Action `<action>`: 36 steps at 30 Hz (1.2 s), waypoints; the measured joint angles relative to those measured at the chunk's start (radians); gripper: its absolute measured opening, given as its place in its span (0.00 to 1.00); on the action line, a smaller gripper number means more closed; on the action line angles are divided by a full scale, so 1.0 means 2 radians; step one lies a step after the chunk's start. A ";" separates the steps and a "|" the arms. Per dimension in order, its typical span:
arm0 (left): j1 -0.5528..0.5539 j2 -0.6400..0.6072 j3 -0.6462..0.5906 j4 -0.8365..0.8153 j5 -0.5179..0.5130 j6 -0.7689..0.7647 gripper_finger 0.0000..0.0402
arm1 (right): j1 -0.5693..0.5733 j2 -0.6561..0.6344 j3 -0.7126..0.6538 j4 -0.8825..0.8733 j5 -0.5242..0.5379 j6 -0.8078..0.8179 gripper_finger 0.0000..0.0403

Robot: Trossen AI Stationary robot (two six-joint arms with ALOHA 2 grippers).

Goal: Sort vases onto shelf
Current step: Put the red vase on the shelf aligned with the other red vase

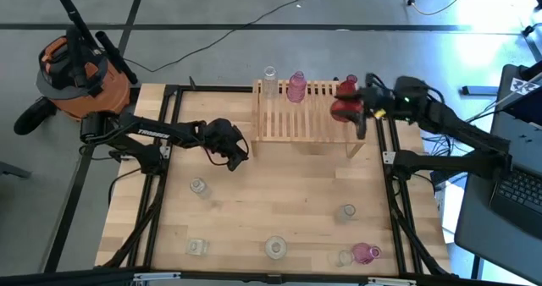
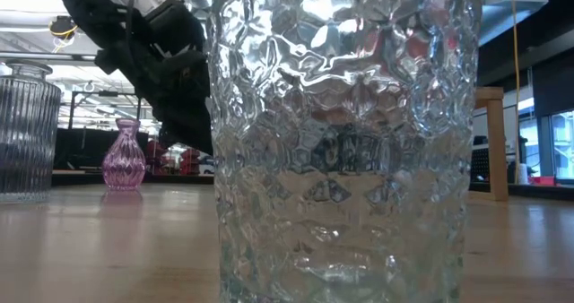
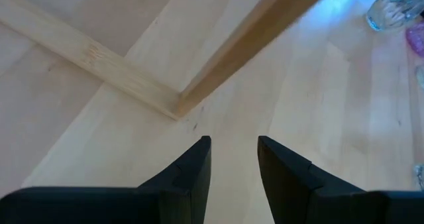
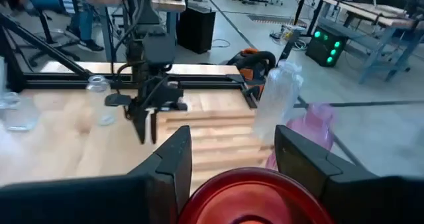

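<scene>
The shelf [image 1: 305, 115], a light wood slatted rack, stands at the table's far middle. A clear vase [image 1: 269, 79] and a pink vase [image 1: 296, 87] stand on its far tier; the right wrist view shows them too, clear vase [image 4: 278, 98] and pink vase [image 4: 317, 128]. My right gripper [image 1: 356, 110] is shut on a red vase [image 1: 342, 108] over the shelf's right end. Another red vase [image 1: 349, 85] shows just beyond it. My left gripper [image 1: 235, 148] hangs slightly open over bare table left of the shelf, nothing between its fingers [image 3: 192, 171]. My right gripper holds the red vase by its neck, pinched between the two fingers [image 4: 173, 159]. The fingers come nearly level from the table's right side. The vase sits over the shelf's right end; whether it rests on the slats I cannot tell.
Loose vases lie toward the near edge: clear ones [image 1: 198, 187], [image 1: 196, 247], [image 1: 275, 249], [image 1: 347, 211], and a pink one [image 1: 366, 253]. A large clear vase [image 2: 341, 142] fills the low view. Bare planks lie between the shelf and these vases.
</scene>
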 joint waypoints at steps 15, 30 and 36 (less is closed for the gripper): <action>-0.003 0.000 0.000 0.000 -0.005 -0.025 0.29 | 0.000 -0.197 -0.154 0.024 0.002 0.105 0.38; -0.002 0.000 0.000 0.000 -0.021 -0.026 0.29 | 0.000 -0.156 -0.189 0.022 0.022 0.162 0.38; -0.002 0.000 0.000 0.000 -0.021 -0.026 0.29 | 0.000 -0.138 -0.189 0.023 0.017 0.150 0.38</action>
